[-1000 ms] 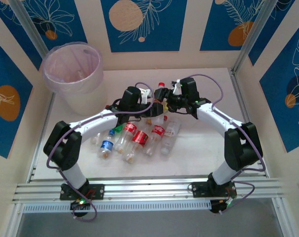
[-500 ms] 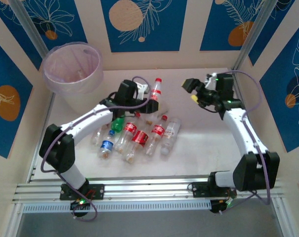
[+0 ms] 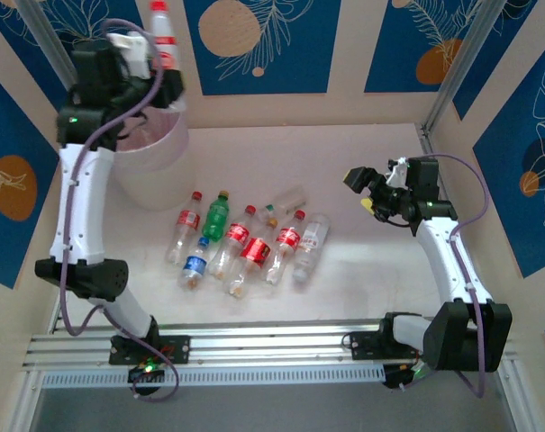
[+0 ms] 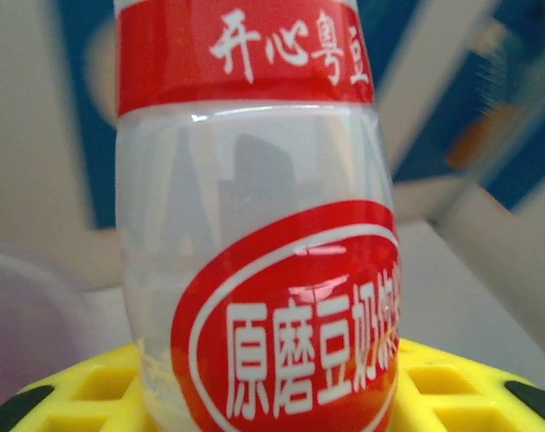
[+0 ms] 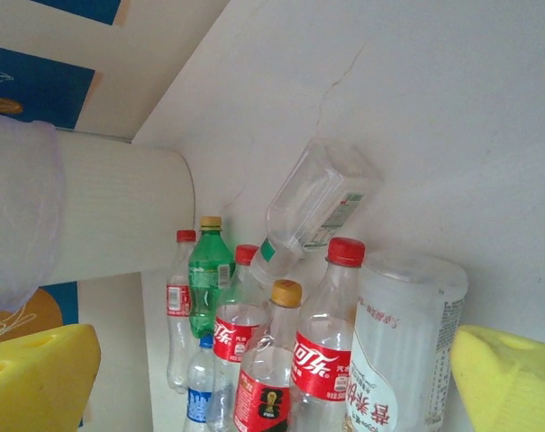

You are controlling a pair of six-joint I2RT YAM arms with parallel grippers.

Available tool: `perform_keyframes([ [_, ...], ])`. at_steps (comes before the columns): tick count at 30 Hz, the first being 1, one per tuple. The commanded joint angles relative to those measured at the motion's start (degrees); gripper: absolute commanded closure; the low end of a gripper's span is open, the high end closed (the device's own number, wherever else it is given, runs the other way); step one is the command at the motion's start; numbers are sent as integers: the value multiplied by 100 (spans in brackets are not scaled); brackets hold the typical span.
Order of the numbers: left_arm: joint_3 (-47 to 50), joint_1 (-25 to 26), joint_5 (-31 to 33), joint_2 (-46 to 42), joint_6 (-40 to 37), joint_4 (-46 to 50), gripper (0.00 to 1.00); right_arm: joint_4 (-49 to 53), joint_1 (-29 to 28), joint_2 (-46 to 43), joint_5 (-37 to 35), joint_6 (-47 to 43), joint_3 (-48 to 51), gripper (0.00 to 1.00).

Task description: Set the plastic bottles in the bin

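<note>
Left wrist: red-labelled bottle [image 4: 254, 270] upright between yellow fingers [image 4: 452, 387], apparently gripped.

red-labelled bottle [image 4: 254, 297] cut off above and below in left wrist view, backdrop there blurred, bin [image 3: 153, 173] far rim hidden behind left gripper [image 3: 164, 72], right gripper [image 5: 272, 378] yellow fingers [image 5: 38, 378] cropped, lying bottles [image 3: 254, 252] label text unreadable from above

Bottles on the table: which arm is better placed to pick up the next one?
Right. Its jaws stand open near the pile, facing it; the left jaws hold a red-labelled bottle high by the bin.
</note>
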State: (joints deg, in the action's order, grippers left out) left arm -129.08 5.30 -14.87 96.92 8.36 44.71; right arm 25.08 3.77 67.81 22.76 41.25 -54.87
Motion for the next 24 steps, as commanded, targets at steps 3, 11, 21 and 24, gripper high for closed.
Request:
perform_keyframes([
  [3,271,-582,551,213,-735,134,76,155,79,29,206,-214,-120,0],
  [11,1147,-1001,627,447,-906,-327,78,172,102,57,238,-275,-114,1],
  [21,1952,-1292,730,529,-1063,-786,77,299,189,-52,222,-419,44,1],
  [24,2027,-1349,590,619,-1082,-782,74,339,241,-114,167,-460,80,1],
])
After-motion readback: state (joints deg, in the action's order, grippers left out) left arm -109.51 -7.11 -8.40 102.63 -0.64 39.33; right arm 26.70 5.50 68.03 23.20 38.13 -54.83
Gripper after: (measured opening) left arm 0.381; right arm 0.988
